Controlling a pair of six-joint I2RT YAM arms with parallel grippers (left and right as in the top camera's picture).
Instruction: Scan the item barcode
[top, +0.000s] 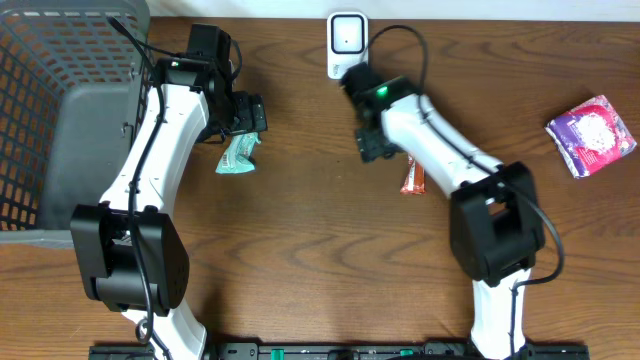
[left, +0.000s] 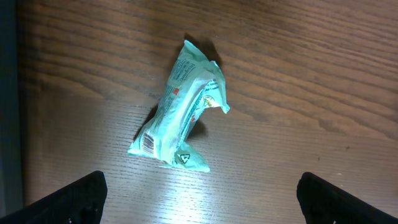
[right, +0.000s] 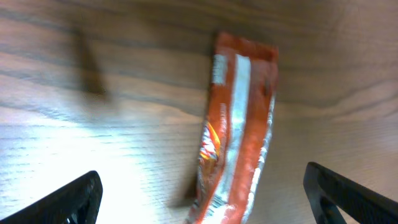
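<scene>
Left gripper (left: 200, 202): jaws wide, empty — we see the green packet (left: 183, 112) just ahead, barcode (left: 148, 143) up, print unreadable.
Right gripper (right: 208, 202): wide, empty; orange wrapper (right: 239, 124) between its fingertips (right: 71, 199), lettering blurred.

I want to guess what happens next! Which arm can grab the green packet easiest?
Probably left: the left gripper, open, hangs right over the green packet, while the right gripper hovers over the orange packet.
</scene>
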